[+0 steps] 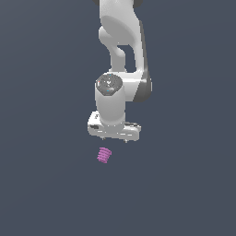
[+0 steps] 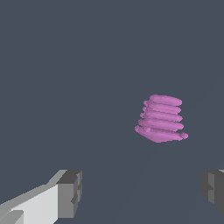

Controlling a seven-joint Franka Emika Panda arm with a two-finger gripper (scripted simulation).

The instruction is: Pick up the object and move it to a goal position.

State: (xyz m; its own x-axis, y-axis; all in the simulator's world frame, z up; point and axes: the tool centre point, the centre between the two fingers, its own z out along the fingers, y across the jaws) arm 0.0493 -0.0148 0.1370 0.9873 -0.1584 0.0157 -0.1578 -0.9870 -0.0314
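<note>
At the top edge of the exterior view the white arm (image 1: 120,46) was cut off, so only its lower links and the wrist showed, ending in a broad white hand near the middle of the frame. From that angle the gripper (image 1: 115,138) was hard to read: only two small dark nubs poked out beneath the hand, too tiny to judge their spacing. The wrist view settled it. Two grey, blocky fingertips (image 2: 70,192) sat at the lower left and lower right of that picture, far apart, with nothing but bare floor between them; the right one was clipped by the frame edge. The fingers were spread wide and held nothing.

Below the hand in the exterior view, slightly toward the lower left of it and apart from it, lay the object (image 1: 104,155), small and much narrower than the hand. It was magenta-pink, a stubby cylinder built of stacked rounded ribs like a coarse screw thread, and it leaned a little rather than standing straight. In the wrist view it (image 2: 160,118) appeared right of centre, its widest rib ending in a small bump.

The floor (image 1: 46,184) was a flat, even slate blue-grey without texture or visible edge.
</note>
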